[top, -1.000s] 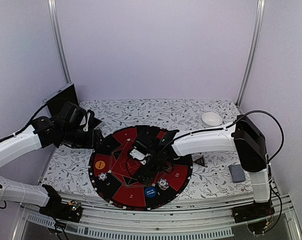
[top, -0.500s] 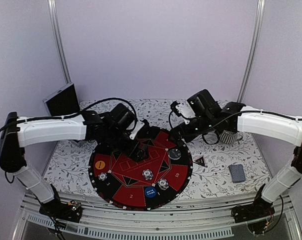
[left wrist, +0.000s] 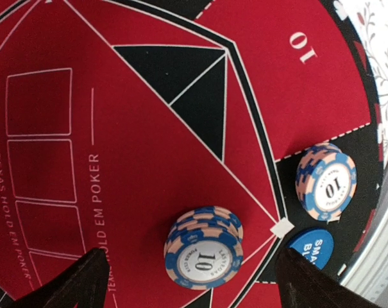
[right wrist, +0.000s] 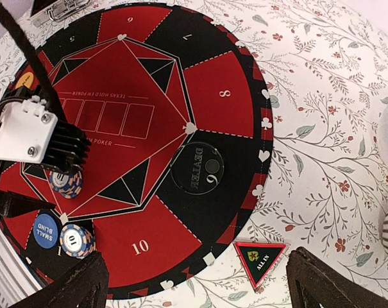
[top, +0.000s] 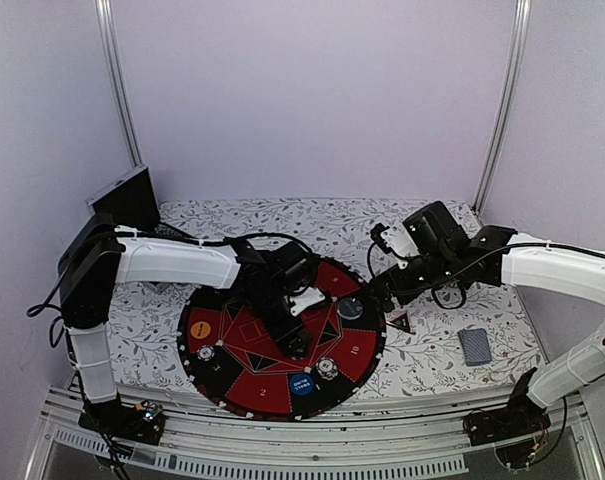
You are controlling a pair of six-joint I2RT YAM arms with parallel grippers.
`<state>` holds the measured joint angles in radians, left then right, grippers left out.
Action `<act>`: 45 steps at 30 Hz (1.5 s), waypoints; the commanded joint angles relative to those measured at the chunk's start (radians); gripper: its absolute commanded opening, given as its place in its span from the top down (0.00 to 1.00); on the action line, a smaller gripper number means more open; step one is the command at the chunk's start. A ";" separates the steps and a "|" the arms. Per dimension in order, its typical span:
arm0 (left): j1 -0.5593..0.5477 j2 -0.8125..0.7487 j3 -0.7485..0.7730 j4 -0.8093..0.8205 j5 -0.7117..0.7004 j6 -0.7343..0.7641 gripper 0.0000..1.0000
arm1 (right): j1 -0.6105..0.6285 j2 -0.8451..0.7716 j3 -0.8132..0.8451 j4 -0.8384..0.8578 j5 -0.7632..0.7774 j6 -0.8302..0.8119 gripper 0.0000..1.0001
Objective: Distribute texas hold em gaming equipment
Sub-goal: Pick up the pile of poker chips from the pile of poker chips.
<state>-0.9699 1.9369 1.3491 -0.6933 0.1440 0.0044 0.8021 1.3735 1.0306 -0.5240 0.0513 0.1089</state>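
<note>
Floral tablecloth (top: 432, 370) under round red-and-black poker mat (top: 260, 392); seemingly half done: blue-and-white chip stacks (left wrist: 326, 184) on mat, blue disc button (top: 301, 383) at near rim, orange disc button (top: 203, 326) at left; left gripper (left wrist: 190, 251) wide open, empty, over central stack (left wrist: 205, 260); grey-blue card deck (top: 474, 346) undealt, right of mat, long axis roughly near-to-far; black-red triangle marker (right wrist: 260, 258) off right rim, tip nearward; right gripper (right wrist: 197, 273) spread, empty, beside it.

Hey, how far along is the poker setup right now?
Done: the dealer button, blue button, orange button and an outer chip stack sit on the mat. In hand: nothing; the open left gripper straddles a centre chip stack. Left: the card deck and triangle marker lie off the mat.
</note>
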 commanded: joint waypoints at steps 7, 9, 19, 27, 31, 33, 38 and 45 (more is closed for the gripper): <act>-0.055 0.111 0.044 -0.046 -0.079 0.078 0.19 | -0.022 -0.022 -0.034 0.028 0.006 -0.014 0.01; -0.069 0.118 0.045 -0.048 -0.104 0.078 0.23 | -0.024 -0.022 -0.034 0.030 0.003 -0.016 0.01; -0.130 0.147 0.050 -0.089 -0.227 0.066 0.39 | -0.027 -0.021 -0.037 0.032 -0.002 -0.023 0.01; -0.157 0.155 0.028 -0.072 -0.245 0.046 0.59 | -0.028 -0.017 -0.037 0.032 -0.002 -0.023 0.01; -0.157 0.147 0.022 -0.074 -0.231 0.031 0.70 | -0.029 -0.023 -0.035 0.031 0.001 -0.025 0.01; -0.157 0.142 0.023 -0.074 -0.230 0.024 0.77 | -0.030 -0.021 -0.035 0.032 0.002 -0.026 0.01; -0.154 0.136 0.028 -0.087 -0.252 0.002 1.00 | -0.032 -0.014 -0.029 0.032 0.002 -0.028 0.01; -0.073 0.072 0.034 -0.165 -0.284 -0.133 1.00 | -0.036 -0.019 -0.021 0.032 0.005 -0.031 0.01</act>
<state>-1.0992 2.0342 1.4078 -0.7628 -0.1165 -0.0345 0.7765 1.3697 1.0065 -0.5076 0.0502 0.0883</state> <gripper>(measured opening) 0.398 0.986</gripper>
